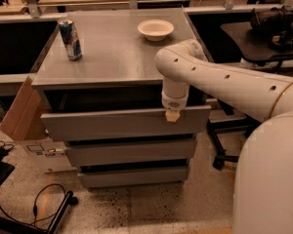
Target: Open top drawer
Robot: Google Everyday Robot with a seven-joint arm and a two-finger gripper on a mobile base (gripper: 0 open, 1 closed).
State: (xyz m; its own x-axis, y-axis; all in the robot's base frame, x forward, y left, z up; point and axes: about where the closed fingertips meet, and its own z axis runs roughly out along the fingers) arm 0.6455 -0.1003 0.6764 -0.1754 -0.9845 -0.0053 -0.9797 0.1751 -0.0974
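Observation:
The top drawer [112,125] is the uppermost of three in the grey cabinet. It stands pulled out a little, with a dark gap between its front and the cabinet top. My gripper [172,115] hangs from the white arm [224,82] and points straight down. Its tan tip rests at the upper edge of the top drawer's front, right of centre. The inside of the drawer is in shadow.
A blue drink can [70,39] and a white bowl [156,29] stand on the cabinet top [117,57]. Two lower drawers [132,152] sit below. A cardboard box [20,112] leans at the left. An office chair [263,38] is on the right, and cables [39,204] lie on the floor.

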